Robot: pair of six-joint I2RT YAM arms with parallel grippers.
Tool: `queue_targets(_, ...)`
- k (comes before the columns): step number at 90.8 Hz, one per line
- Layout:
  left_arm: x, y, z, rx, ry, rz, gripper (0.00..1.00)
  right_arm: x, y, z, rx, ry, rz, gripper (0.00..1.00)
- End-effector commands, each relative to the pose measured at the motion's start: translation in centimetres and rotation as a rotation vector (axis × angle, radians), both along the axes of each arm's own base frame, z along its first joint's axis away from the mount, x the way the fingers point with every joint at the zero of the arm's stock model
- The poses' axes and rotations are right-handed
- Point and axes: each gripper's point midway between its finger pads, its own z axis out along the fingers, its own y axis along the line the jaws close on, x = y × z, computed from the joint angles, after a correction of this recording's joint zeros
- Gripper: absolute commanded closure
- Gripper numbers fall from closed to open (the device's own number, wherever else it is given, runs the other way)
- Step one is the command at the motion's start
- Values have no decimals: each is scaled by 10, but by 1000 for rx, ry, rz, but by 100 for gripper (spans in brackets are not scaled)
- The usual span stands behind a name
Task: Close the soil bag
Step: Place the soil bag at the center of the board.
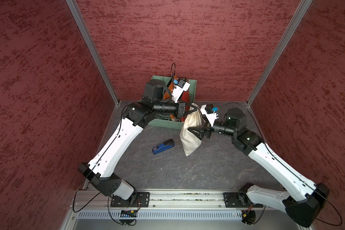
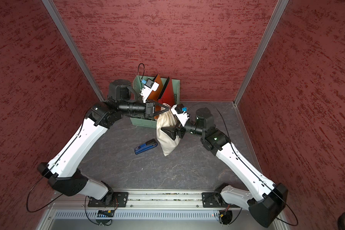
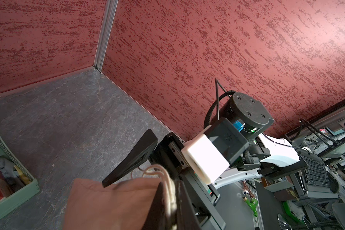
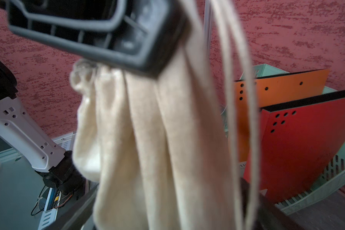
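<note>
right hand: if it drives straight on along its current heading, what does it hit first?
The soil bag. The open right hand points at its cloth body, and the right wrist view shows the cloth right between its fingers. The left hand holds the bag by the neck. How much gap is left is unclear.

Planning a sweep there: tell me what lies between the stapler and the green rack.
Nothing; bare table separates the stapler and the green rack, seen in both top views.

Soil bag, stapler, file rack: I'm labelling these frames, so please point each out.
soil bag (image 1: 188,142): in a top view, on its cream cloth body.
stapler (image 1: 161,148): in a top view, on its blue base.
file rack (image 1: 165,121): in a top view, on its green front wall.
</note>
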Motion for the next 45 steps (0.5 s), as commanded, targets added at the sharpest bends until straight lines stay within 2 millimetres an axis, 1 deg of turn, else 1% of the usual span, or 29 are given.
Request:
queue_targets(1, -6, 4, 44, -93, -144, -22, 100, -10, 9, 16, 36, -32, 59, 2)
queue_targets(12, 0, 7, 48, -108, -151, -5, 100, -18, 16, 9, 39, -4, 92, 2)
queue_targets(30, 7, 10, 46, -107, -150, 18, 100, -30, 25, 0, 53, 53, 149, 2)
queue_targets(38, 12, 14, 45, -103, -151, 46, 100, -35, 28, -3, 57, 72, 167, 4)
queue_targets(45, 17, 18, 45, -104, -155, 73, 100, -38, 31, -8, 62, 86, 180, 10)
